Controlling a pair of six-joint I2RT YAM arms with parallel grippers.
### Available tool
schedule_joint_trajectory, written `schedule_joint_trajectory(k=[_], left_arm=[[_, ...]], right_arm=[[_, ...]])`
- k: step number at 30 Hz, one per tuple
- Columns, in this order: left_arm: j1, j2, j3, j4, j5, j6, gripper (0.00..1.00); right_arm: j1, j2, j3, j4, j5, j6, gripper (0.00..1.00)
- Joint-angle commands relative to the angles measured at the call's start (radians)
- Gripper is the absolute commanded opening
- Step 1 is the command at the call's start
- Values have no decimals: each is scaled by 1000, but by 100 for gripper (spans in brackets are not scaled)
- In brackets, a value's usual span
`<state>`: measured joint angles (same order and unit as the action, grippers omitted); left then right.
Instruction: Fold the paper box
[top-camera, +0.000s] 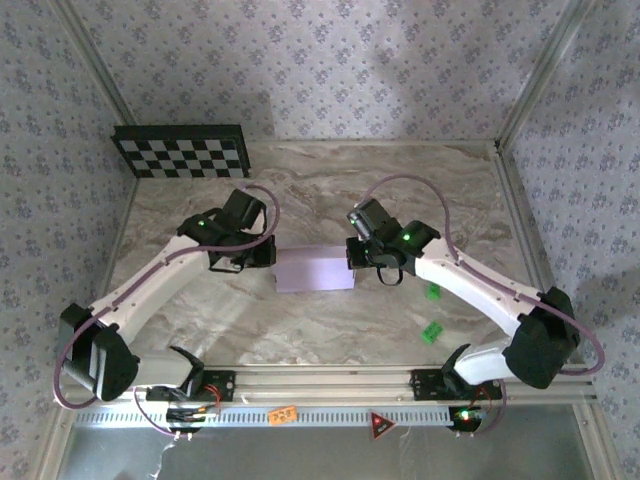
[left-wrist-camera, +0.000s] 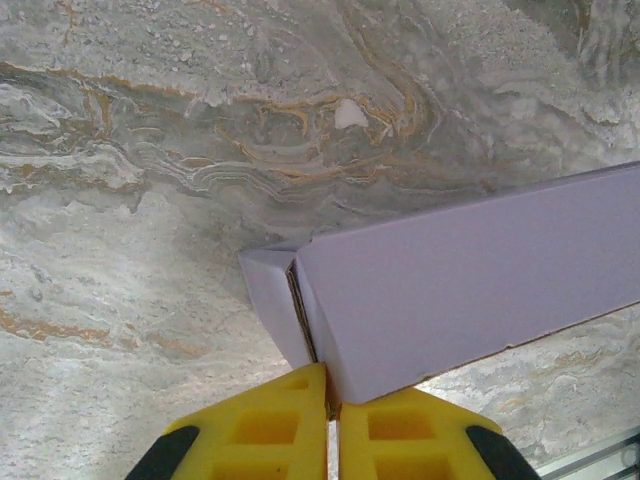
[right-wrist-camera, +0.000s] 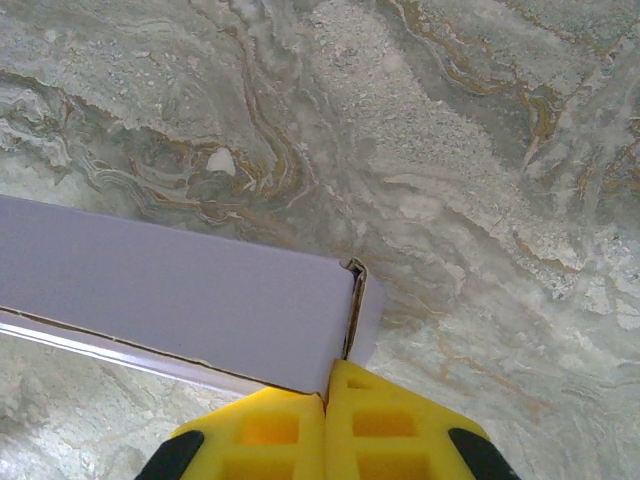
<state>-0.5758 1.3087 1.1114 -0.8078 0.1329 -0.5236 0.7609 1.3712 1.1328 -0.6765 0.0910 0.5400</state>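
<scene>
The paper box (top-camera: 314, 270) is a pale-lavender shallow rectangular box held up above the marble table between the two arms. My left gripper (top-camera: 268, 256) is at its left end. In the left wrist view the yellow fingers (left-wrist-camera: 270, 420) are pinched on the box's (left-wrist-camera: 470, 280) doubled end wall, and my left gripper (left-wrist-camera: 332, 388) is shut on it with only a sliver between the tips. My right gripper (top-camera: 352, 258) is at the right end. In the right wrist view my right gripper (right-wrist-camera: 326, 385) is shut on the folded end wall of the box (right-wrist-camera: 180, 290).
A black-and-white checkerboard panel (top-camera: 182, 151) lies at the back left. Two small green blocks (top-camera: 434, 291) (top-camera: 431, 331) sit on the marble right of the box. An aluminium rail (top-camera: 320, 380) runs along the near edge. Patterned walls enclose the table.
</scene>
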Motion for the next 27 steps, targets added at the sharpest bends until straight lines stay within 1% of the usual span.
schedule_joint_trajectory(k=[1, 5, 10, 12, 20, 27], left_arm=[[0, -4, -33, -70, -1, 4, 10], [0, -51, -9, -62, 8, 1, 14], [-1, -126, 27, -26, 20, -7, 25], [1, -141, 28, -10, 25, -6, 28], [7, -105, 43, 22, 6, 20, 27], [8, -60, 59, 46, -8, 39, 23]], right_arm=[[9, 6, -45, -55, -39, 29, 6], [10, 5, -45, -52, -36, 28, 6], [9, 5, -48, -49, -35, 28, 6], [8, 5, -49, -45, -34, 28, 6], [9, 3, -48, -47, -32, 25, 6], [11, -1, -50, -49, -31, 25, 6]])
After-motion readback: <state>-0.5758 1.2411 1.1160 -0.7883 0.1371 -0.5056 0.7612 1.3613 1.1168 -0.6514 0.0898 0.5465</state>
